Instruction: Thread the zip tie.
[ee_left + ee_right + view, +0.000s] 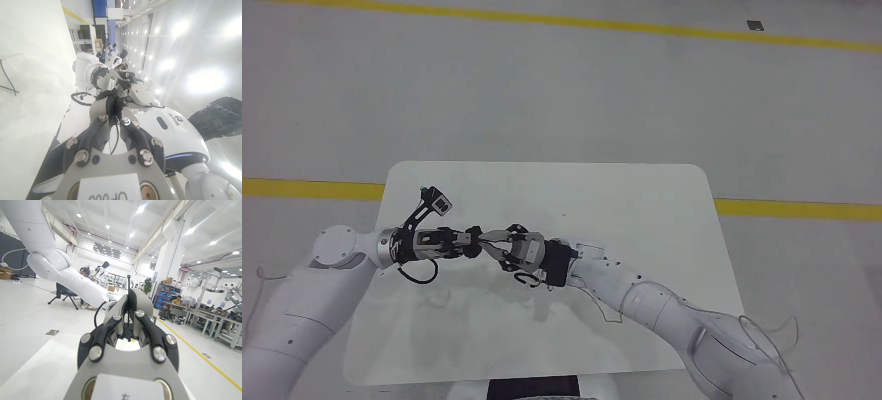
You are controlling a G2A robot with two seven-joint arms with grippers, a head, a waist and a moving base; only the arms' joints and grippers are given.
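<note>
The zip tie [129,313] is a thin black strap standing upright between the fingers of the right gripper [130,298]. Its small square head pokes out past the fingertips and its other end reaches back toward the gripper's palm. The right gripper is closed down on the strap, the two grey fingers pinching it at mid-length. The tie is held in the air above the table [642,200], over the table's left half and about midway between its near and far edges. Tip to tip with it above the table is the left gripper [113,102], whose fingers are drawn together at their black-wrapped ends. A thin dark strand runs back between those fingers, but I cannot tell whether they actually have hold of the tie. From above, the left gripper [474,243] comes in from the table's left edge and the right gripper [504,243] from the table's near right corner. The two meet nose to nose. A few thin black strands [8,83] lie crossed on the table surface, well apart from both grippers.
</note>
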